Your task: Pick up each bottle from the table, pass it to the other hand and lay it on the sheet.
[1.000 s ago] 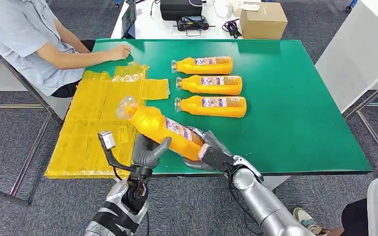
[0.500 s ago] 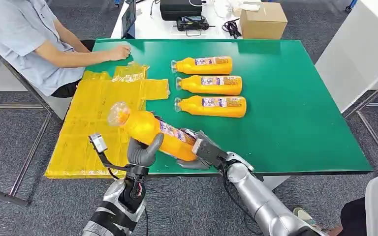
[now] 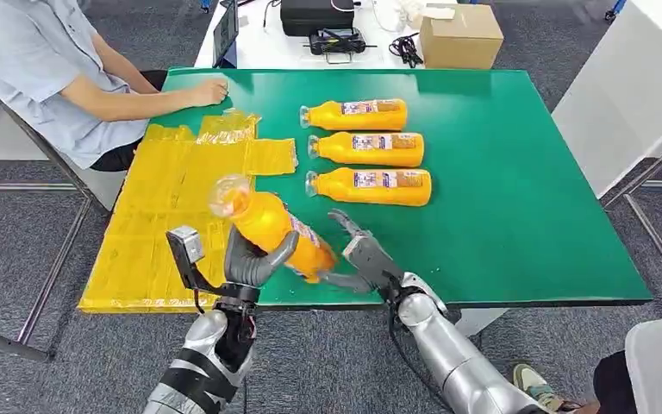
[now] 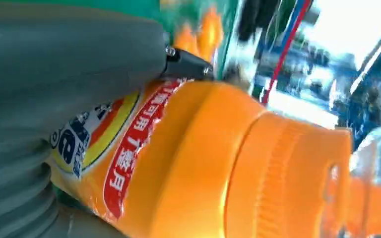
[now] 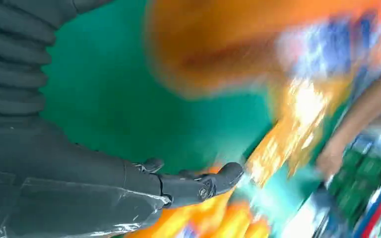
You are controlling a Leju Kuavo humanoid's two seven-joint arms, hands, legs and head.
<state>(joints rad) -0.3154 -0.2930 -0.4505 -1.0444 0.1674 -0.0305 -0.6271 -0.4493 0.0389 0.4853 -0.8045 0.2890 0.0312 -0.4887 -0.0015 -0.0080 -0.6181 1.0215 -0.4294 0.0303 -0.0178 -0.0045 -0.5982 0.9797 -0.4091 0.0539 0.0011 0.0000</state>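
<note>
Near the counter's (image 3: 526, 259) front edge your left hand (image 3: 254, 261) grasps the held bottle (image 3: 271, 226), tilted, its clear cap toward the yellow sheet (image 3: 164, 216) on the left side. Your right hand (image 3: 362, 259) is just beside its base, fingers (image 3: 342, 221) released and spread. Farther back, three orange bottles (image 3: 369, 148) lie in a row mid-counter; bare green reaches the right edge.

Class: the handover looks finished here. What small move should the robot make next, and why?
Probably swing the left hand sideways over the yellow plastic sheet. It alone grips the orange plastic bottle, tilted above the green table; the right hand is open beside it.
</note>
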